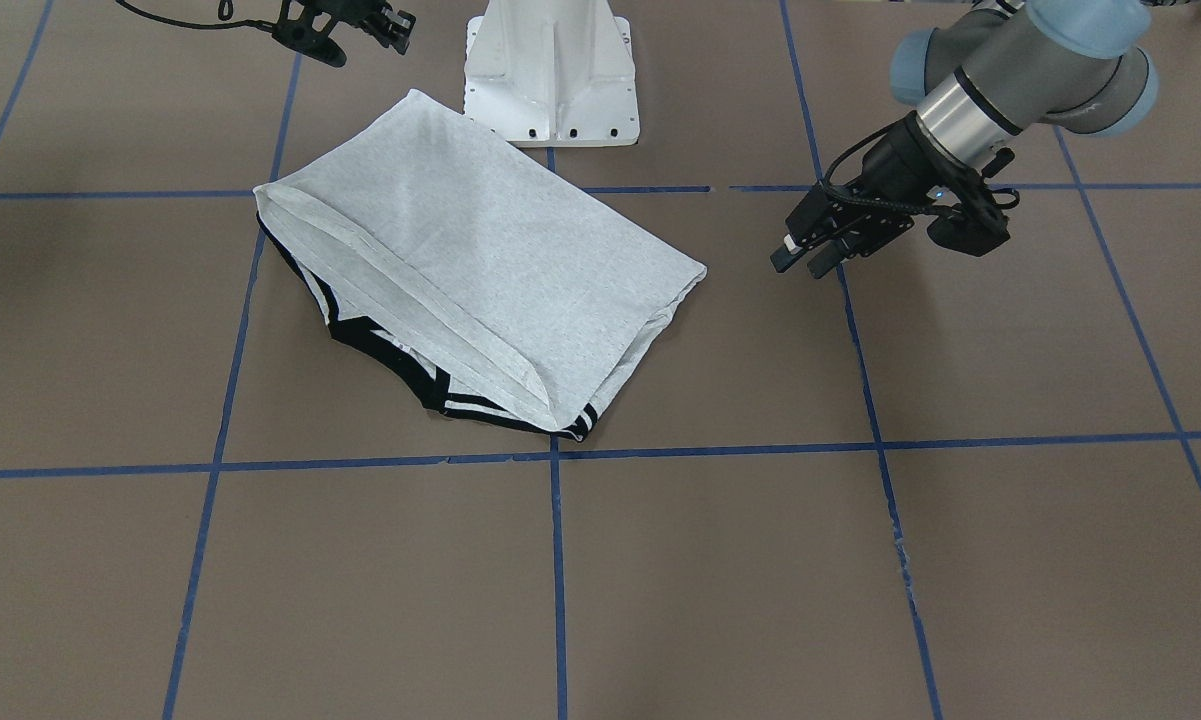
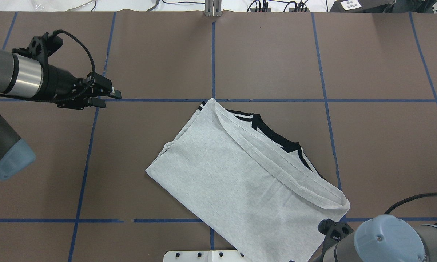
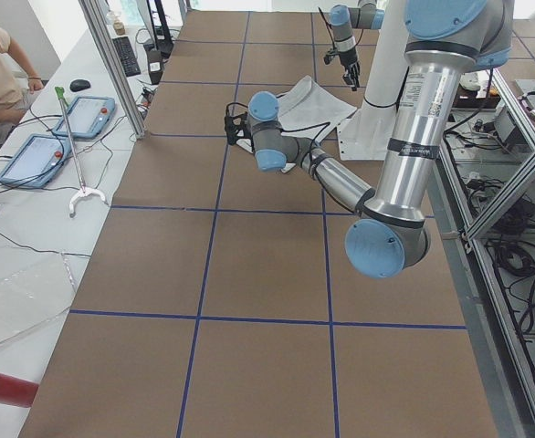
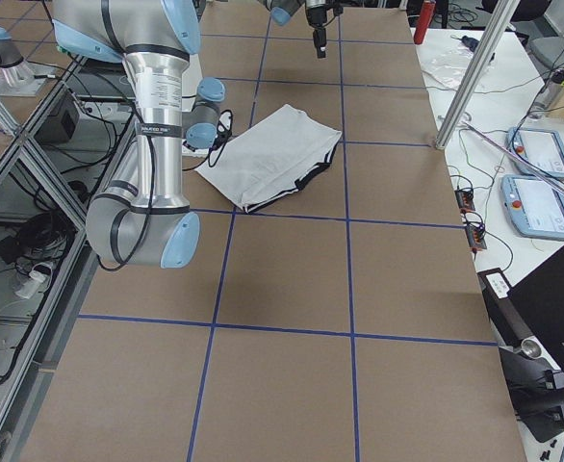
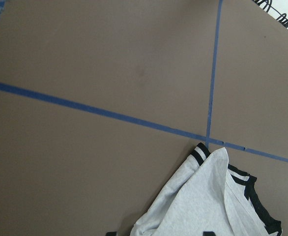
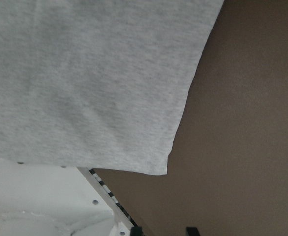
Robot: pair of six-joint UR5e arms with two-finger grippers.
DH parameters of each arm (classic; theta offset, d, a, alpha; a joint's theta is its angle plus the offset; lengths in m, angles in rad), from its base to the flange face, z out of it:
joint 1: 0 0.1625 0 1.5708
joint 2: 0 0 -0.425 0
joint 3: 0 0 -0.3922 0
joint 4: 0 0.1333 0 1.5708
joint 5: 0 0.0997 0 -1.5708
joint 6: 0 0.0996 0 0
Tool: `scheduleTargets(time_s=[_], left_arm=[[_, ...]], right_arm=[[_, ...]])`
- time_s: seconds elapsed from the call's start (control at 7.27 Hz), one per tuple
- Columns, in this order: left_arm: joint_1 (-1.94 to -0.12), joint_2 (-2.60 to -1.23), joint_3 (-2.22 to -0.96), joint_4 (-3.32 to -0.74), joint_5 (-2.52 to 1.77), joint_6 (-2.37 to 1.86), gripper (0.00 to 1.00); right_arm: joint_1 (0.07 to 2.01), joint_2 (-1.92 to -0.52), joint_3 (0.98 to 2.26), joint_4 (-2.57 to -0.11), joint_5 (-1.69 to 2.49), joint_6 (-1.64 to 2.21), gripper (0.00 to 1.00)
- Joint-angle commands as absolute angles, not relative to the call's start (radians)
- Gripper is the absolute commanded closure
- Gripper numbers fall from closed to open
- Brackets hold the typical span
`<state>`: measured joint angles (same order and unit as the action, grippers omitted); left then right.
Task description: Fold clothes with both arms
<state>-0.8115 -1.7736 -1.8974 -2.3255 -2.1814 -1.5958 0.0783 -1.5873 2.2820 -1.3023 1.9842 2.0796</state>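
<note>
Folded grey T-shirt (image 1: 500,255), front hidden, lies on the counter (image 1: 720,580); left pincer (image 1: 800,265) hovers open, empty; right pincer (image 1: 398,28), half cut off, fingertips apart, empty

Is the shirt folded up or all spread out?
Folded. The T-shirt lies doubled over, its hem laid across the top and black trim peeking out underneath.

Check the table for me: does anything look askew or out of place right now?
The folded T-shirt lies diagonal to the blue tape grid, and its corner nearest the robot reaches the white pedestal base. Black trim sticks out past the top layer on the far side, so the edges are not flush.
</note>
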Motion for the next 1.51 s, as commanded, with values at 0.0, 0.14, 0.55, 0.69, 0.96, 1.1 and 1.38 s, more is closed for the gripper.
scheduleTargets(time_s=[0.0,0.14,0.55,0.69,0.96,1.1,1.38], left_arm=[[-0.676,-1.758,-1.916,-2.324,-2.066,-1.792,0.33],[-0.588,-1.769,-1.911,-2.256,-1.957,-1.822,0.33],[-0.445,-1.882,-1.898,-1.984,-1.790,-1.825,0.32],[-0.428,-1.882,-1.882,-1.983,-1.783,-1.825,0.32],[-0.420,-1.872,-1.873,-1.983,-1.769,-1.842,0.33],[-0.408,-1.876,-1.852,-1.983,-1.763,-1.844,0.33],[-0.407,-1.882,-1.818,-1.983,-1.763,-1.841,0.37]], right_arm=[[0.295,-1.580,2.267,-1.302,1.977,2.074,0.00],[0.439,-1.556,2.223,-1.302,1.977,2.065,0.00],[0.714,-1.399,2.028,-1.304,1.979,1.893,0.00],[0.721,-1.382,1.970,-1.304,1.977,1.876,0.00],[0.718,-1.374,1.944,-1.298,1.979,1.875,0.00],[0.719,-1.376,1.944,-1.298,1.980,1.876,0.00],[0.721,-1.374,1.945,-1.299,1.986,1.876,0.00]])
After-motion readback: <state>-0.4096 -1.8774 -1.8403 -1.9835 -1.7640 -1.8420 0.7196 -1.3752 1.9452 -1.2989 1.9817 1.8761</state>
